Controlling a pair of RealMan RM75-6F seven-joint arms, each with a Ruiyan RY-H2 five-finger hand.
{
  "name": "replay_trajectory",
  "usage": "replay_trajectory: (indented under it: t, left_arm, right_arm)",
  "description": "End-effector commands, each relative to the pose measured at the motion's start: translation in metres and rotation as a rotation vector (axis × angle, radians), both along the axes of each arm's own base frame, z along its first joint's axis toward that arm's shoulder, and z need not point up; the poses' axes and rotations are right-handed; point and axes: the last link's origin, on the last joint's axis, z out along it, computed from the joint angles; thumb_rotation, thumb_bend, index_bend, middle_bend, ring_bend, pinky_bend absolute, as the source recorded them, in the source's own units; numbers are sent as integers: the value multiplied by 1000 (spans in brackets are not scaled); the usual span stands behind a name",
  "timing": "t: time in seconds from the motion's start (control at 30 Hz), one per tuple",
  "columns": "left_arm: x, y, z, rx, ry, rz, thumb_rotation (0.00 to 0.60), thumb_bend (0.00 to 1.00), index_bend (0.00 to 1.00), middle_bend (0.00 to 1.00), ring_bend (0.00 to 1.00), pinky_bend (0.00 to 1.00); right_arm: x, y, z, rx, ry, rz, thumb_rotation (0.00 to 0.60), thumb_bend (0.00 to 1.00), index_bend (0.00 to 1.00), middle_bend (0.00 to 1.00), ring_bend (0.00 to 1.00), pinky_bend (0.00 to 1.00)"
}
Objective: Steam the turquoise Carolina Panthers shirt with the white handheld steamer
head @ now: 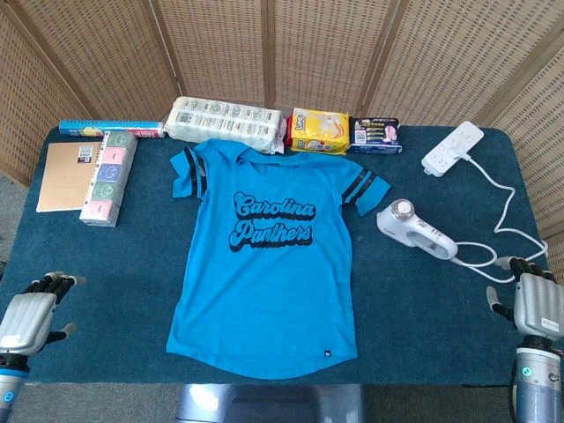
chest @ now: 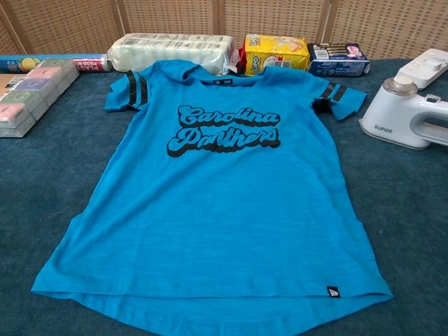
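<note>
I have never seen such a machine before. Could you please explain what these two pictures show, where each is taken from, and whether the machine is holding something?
This is a two-armed robot at a table. The head view looks down from above; the chest view looks from lower and closer. Its left hand and right hand hover above the near table edge, both holding nothing. On the blue table a turquoise Carolina Panthers shirt lies flat. The white handheld steamer lies right of it, its cord running to a power strip. Packaged goods line the far edge.

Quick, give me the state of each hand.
Left hand: holds nothing, fingers apart, open.
Right hand: holds nothing, open, near the steamer cord.
</note>
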Motion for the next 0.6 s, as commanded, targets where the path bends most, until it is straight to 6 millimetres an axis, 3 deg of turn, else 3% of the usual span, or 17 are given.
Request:
replay_trajectory:
  t: [0.03, 0.47, 0.6]
  left_arm:
    - [0, 0, -2, -7, 0, 1, 600, 176, 276, 318, 212, 276]
    - [4, 5, -8, -28, -4, -24, 600, 175, 277, 318, 212, 275]
    - [17, 5, -21, -104, -4, -88, 600, 177, 276, 318, 213, 275]
  right_arm:
    - [0, 0, -1, 3, 1, -2, 600, 375, 347, 375, 342, 316]
    - [-1, 1, -2, 4, -2, -2, 600, 375, 347, 375, 343, 312]
    - [0, 4, -1, 4, -7, -3, 600, 375, 347, 375, 343, 311]
